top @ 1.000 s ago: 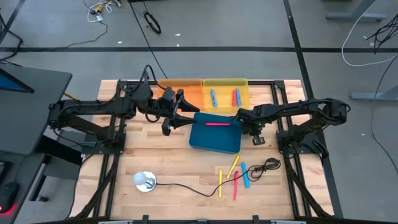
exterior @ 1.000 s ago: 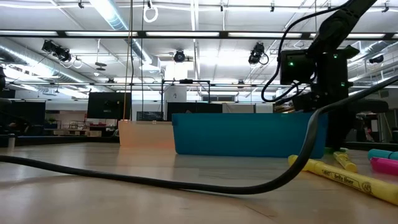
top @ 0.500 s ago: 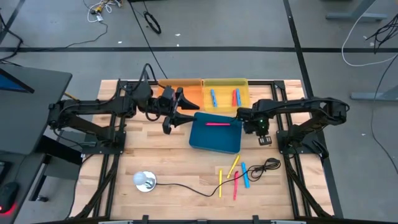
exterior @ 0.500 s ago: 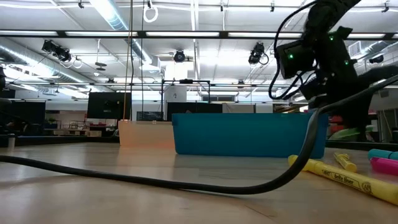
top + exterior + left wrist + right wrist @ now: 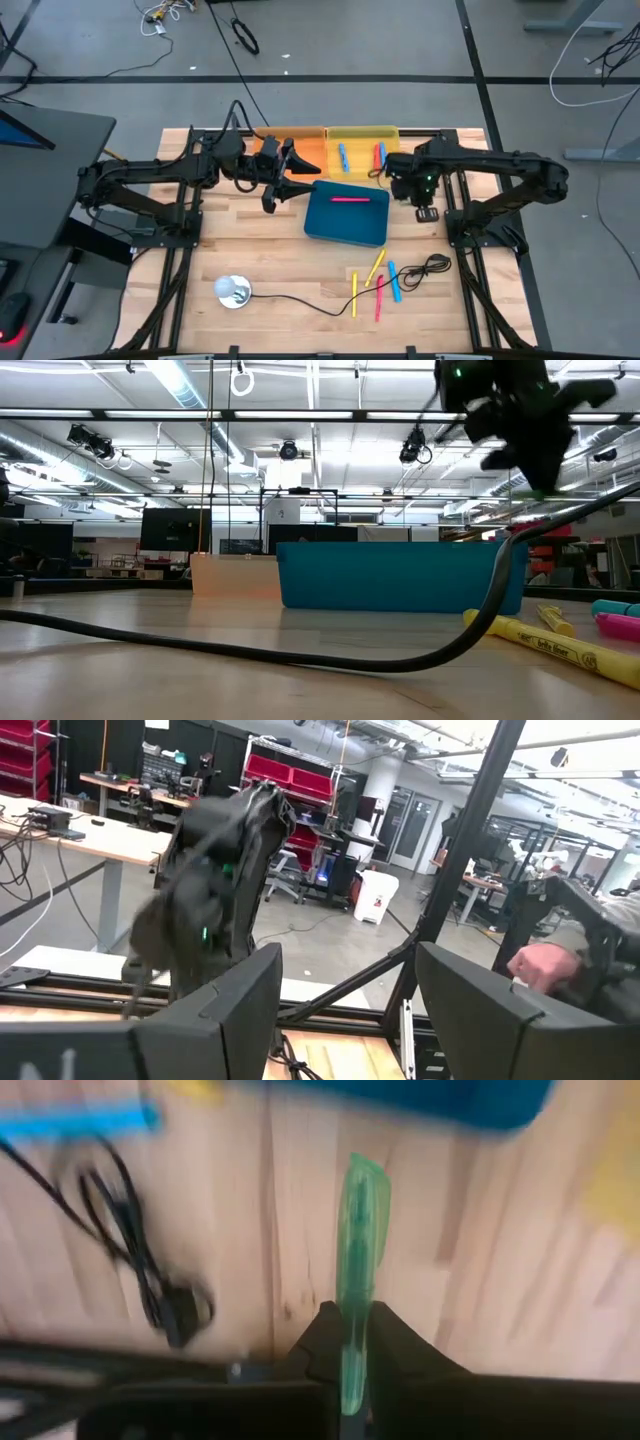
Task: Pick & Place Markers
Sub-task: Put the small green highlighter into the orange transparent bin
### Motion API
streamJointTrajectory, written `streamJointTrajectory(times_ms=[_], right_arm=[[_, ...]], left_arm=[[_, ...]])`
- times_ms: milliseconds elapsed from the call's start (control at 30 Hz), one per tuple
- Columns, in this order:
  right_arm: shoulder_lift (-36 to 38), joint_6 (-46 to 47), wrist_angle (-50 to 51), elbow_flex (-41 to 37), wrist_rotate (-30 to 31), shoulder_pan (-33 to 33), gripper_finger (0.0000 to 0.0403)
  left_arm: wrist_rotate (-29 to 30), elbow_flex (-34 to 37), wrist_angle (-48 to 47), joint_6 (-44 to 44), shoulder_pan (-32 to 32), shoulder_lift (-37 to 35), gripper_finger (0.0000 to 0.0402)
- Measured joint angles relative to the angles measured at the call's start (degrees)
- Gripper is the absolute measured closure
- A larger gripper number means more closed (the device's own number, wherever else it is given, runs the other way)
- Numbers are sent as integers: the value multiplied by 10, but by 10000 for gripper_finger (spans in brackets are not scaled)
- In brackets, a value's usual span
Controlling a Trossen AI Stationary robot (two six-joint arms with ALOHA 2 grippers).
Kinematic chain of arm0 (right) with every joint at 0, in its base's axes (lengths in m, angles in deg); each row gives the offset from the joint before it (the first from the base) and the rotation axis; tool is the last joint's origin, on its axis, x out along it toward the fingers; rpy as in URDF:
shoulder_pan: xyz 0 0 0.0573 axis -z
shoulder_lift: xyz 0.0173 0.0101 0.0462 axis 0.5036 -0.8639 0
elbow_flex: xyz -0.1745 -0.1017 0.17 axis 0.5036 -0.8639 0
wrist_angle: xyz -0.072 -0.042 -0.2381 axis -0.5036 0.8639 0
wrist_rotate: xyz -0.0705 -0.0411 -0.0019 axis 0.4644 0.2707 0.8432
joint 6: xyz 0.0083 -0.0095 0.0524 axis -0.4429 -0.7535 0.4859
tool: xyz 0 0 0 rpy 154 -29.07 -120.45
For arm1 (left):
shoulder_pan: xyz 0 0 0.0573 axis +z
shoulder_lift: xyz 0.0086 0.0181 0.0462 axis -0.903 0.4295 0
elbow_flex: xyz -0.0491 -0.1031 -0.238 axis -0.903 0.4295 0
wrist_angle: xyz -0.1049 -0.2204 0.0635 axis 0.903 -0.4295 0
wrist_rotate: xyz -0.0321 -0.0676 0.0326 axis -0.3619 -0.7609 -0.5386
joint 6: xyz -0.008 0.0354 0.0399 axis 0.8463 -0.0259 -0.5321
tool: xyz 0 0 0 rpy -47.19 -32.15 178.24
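My right gripper (image 5: 422,195) hangs high over the bare wood just right of the blue bin (image 5: 345,215), pointing down, shut on a green marker (image 5: 357,1250). The low view shows this gripper (image 5: 520,420) well above the table. A pink marker (image 5: 348,199) lies in the blue bin. Blue and red markers lie in the yellow bin (image 5: 362,135). Several yellow, blue and pink markers (image 5: 378,282) lie loose on the table near its front. My left gripper (image 5: 298,175) waits open, held level, left of the blue bin. My right gripper pinches the green marker between its two fingers at one end (image 5: 348,1348). The fingers come from above, pointing down, and the marker runs on in line with them. It hangs below the fingertips, clear of the table.
An orange bin (image 5: 300,152) stands left of the yellow bin at the far edge. A black cable (image 5: 425,268) coils beside the loose markers and runs left to a round silver object (image 5: 233,291). Bare wood lies in front of the blue bin.
My right gripper has risen steeply, staying shut on the green marker, and has drifted a little toward the far edge. The marker has come up with it, clear of the table. The wrist has tipped so the fingers point more squarely down.
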Motion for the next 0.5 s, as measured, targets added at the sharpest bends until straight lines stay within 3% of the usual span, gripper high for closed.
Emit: streamJointTrajectory(times_ms=[233,500], right_arm=[[2,29,-102,107,-24,-10,389],[1,103,-276,137,-56,-33,389]], left_arm=[[5,0,2,-2,0,-4,165],[19,0,1,-27,14,-20,165]])
